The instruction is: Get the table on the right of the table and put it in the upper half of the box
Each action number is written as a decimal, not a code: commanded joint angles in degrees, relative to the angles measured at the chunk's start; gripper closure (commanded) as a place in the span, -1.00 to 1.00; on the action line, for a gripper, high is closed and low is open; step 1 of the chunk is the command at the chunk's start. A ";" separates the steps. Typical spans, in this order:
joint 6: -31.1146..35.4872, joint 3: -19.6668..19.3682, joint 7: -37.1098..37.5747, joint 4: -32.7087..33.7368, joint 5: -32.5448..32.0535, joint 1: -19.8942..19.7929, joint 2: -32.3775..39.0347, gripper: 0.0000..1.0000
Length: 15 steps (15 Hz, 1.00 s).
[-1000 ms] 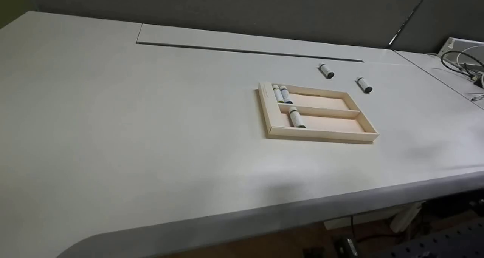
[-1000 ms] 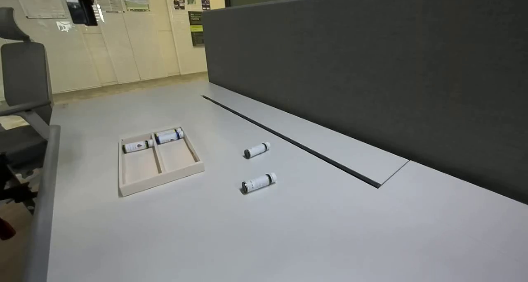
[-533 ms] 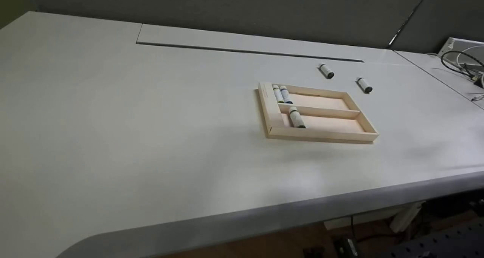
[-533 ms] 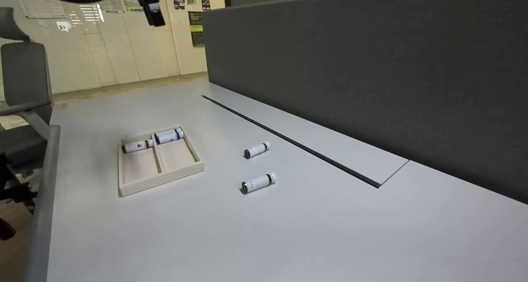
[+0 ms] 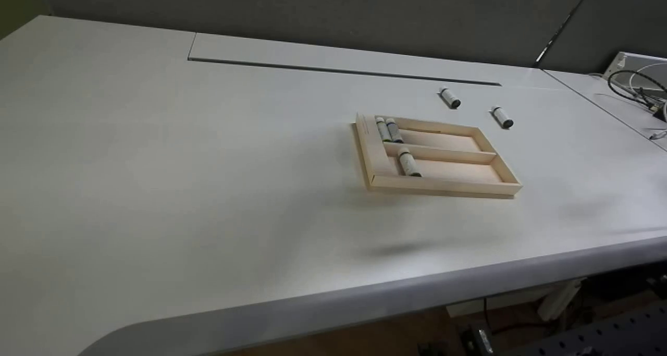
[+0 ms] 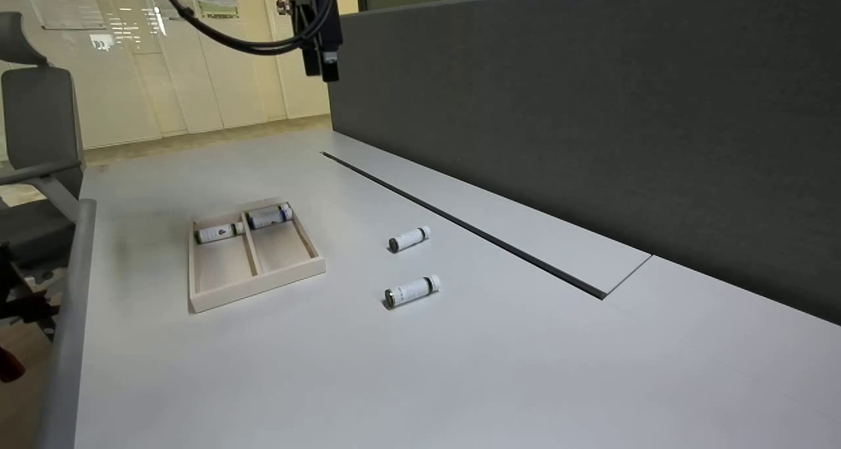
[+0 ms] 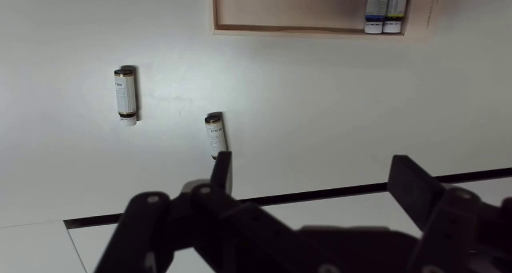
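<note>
Two white-labelled bottles lie on the table. The right-hand bottle (image 5: 502, 117) also shows in an exterior view (image 6: 412, 292) and the wrist view (image 7: 126, 92). The other loose bottle (image 5: 449, 98) also shows in an exterior view (image 6: 409, 238); in the wrist view this bottle (image 7: 216, 136) is partly hidden behind a finger. The shallow wooden box (image 5: 448, 185), also in an exterior view (image 6: 263, 286) and the wrist view (image 7: 304, 32), has two compartments. My gripper (image 7: 312, 156) is open and empty, high above the table; it also shows in an exterior view (image 6: 322, 77).
Two bottles (image 5: 388, 131) lie side by side in the box's upper compartment. One bottle (image 5: 409, 162) lies in the lower compartment. A grey partition (image 6: 565, 107) stands along the table's back edge. Cables (image 5: 641, 87) lie at the far right.
My gripper has moved right in an exterior view, from the upper left towards the partition, and a little lower. A fingertip now shows at another exterior view's top edge. Bottles and box have not moved.
</note>
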 commanded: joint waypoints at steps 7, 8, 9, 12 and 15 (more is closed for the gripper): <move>-1.34 -1.78 1.18 6.10 -1.23 0.54 4.21 -1.00; -1.74 -2.36 1.25 8.99 -1.00 0.07 6.42 -1.00; -1.40 -2.91 1.28 11.11 -0.98 -0.15 8.11 -1.00; 7.02 -4.11 0.50 15.45 -0.23 -0.98 13.15 -1.00; 9.47 -3.87 -3.13 20.38 -0.56 -1.62 19.29 -1.00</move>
